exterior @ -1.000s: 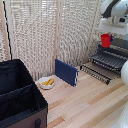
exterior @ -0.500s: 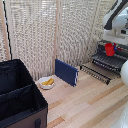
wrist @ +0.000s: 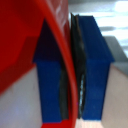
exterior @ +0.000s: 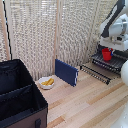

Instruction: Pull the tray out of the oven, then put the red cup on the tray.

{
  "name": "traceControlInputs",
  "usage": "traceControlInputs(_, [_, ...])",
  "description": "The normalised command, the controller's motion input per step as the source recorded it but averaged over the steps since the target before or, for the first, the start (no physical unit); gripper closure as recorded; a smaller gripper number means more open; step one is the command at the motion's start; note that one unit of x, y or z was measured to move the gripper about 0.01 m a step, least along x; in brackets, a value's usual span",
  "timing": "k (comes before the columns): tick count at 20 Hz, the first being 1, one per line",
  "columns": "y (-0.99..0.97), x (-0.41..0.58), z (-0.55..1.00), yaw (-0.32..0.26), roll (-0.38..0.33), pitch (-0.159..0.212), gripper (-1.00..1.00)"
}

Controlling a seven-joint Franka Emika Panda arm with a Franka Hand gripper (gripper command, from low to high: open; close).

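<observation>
exterior: wide, from above, far | wrist: extreme close-up | shared: red cup (exterior: 106, 53)

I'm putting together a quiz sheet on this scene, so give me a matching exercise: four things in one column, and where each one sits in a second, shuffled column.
Things:
1. red cup
2. white bowl
3. blue panel
4. black fabric bin

Places:
A. nearest the camera, at the exterior view's left
B. upright on the wooden table, between bowl and tray
C. over the pulled-out tray, at the gripper
D. by the screen, holding yellow food

Pairs: 1-C, 2-D, 3-B, 4-A
</observation>
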Motion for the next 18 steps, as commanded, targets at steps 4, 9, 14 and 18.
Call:
traceControlInputs(4, [0.09, 0.119, 0.11, -0.030, -0.024, 0.036, -1.00])
traceControlInputs(9, [0.06, 0.141, 0.71, -0.055, -0.006, 0.053, -1.00])
traceControlInputs(14, [0.04, 0.122, 0.94, -0.035, 0.000, 0.021, -1.00])
traceControlInputs(18, [0.09, 0.246, 0.87, -0.065, 0.000, 0.041, -1.00])
